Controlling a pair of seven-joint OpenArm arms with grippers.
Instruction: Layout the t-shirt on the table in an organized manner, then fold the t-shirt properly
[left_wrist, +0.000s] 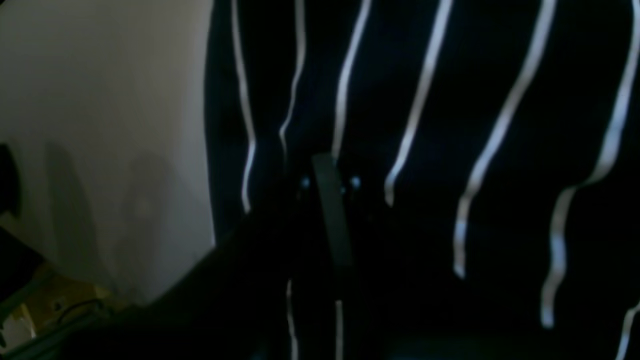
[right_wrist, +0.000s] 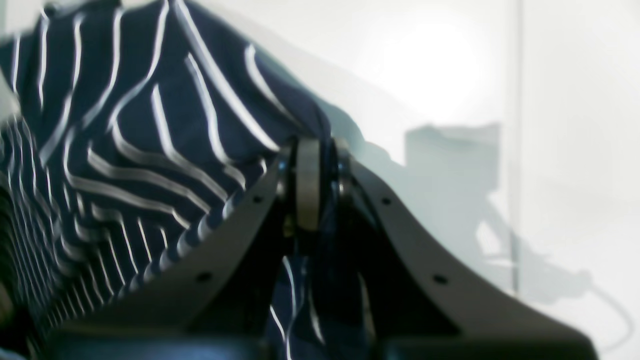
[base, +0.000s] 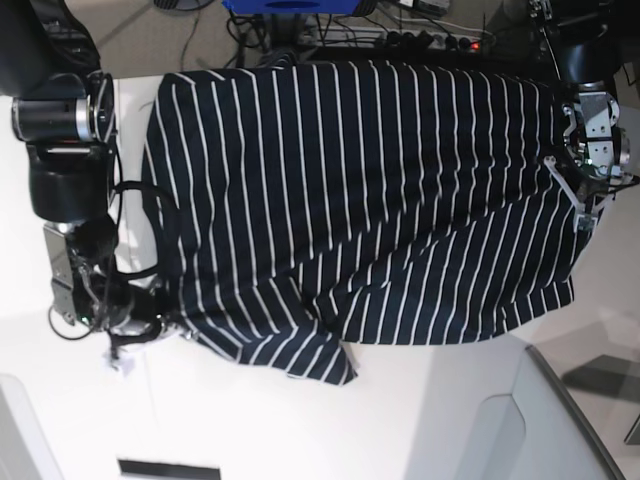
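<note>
Fabric stretched between two arms: the striped t-shirt (base: 360, 200) is held spread above the white tabletop (base: 250, 420), apparently so it can be laid out flat. The right gripper (right_wrist: 315, 170) has its fingers (right_wrist: 306, 185) pinched on one edge of the cloth; the left gripper (left_wrist: 330, 185), fingers together, grips the opposite edge, keeping the shirt taut.
</note>
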